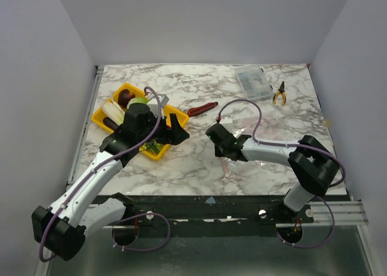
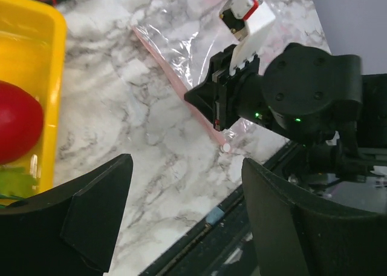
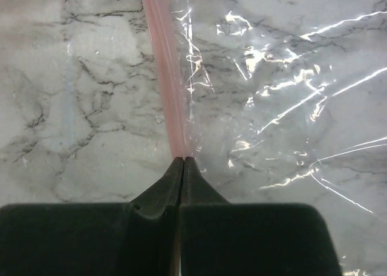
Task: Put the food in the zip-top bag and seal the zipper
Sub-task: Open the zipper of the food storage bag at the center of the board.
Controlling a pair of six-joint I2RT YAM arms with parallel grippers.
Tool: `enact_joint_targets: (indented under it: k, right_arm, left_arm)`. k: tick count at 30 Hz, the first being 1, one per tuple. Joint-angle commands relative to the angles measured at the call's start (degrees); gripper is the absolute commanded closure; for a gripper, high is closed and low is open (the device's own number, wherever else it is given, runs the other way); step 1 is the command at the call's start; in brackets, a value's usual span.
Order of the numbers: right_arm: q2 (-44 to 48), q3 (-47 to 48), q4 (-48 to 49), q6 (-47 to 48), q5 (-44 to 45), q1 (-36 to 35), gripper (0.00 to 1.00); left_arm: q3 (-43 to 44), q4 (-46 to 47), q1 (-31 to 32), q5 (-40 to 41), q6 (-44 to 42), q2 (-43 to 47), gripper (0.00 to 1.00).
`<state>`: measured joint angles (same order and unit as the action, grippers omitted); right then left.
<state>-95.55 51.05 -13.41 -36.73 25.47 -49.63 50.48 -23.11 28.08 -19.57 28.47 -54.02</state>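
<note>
The food (image 1: 140,101) sits on the left side of the desk (image 1: 193,167), inside a yellow tray (image 1: 101,115). We see a red tomato (image 2: 17,122) there, with something green just beside it. None of the food is in the bag yet, so we think the task is near its start.

Our left fingers (image 2: 181,221) hang over the desk by the tray's edge. They are spread wide apart and hold nothing. We think they wait there so they can pick up food and carry it a short way.

Near the middle of the desk lies a red-handled tool (image 1: 202,109). It is not food, so we leave it alone.

To the right, the zip-top bag (image 3: 290,88) lies flat on the desk. It is clear and shiny. The zipper (image 3: 164,76) is the thin pink strip along its mouth. The mouth faces the tray, which makes the trip for the food short.

Our right fingers (image 3: 182,162) are pressed together on the zipper, near one end of it. We think they pinch the edge so the floppy bag does not slide, and so the mouth can be lifted open.

Far back on the right sit a clear box (image 1: 254,82) and small yellow pliers (image 1: 279,94). They are well apart from the bag.
</note>
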Motion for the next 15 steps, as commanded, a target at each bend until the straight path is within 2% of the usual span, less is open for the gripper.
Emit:
enact_joint_targets:
  k: [1,5,8,12,15]
  right_arm:
    - [7.3,-2.3,4.0,1.1,-5.8,-0.1,1.00]
    - [14.6,-5.5,8.0,-0.2,-8.6,-0.1,1.00]
    - [18.8,-7.8,10.3,-1.6,-10.2,0.4,1.00]
    - [22.9,-9.5,12.0,-3.1,-11.2,0.5,1.00]
    - [25.1,-8.6,10.8,-3.5,-11.8,0.5,1.00]
  left_arm:
    - [-0.4,7.8,-0.3,-11.4,11.7,-7.3,0.29]
    - [1.5,14.4,-0.3,-15.6,20.5,-15.1,0.34]
    - [3.0,20.0,-0.1,-17.8,24.1,-20.4,0.36]
    - [7.4,17.0,0.9,-18.7,22.6,-27.7,0.41]
    - [8.6,16.1,2.1,-16.2,19.4,-30.1,0.44]
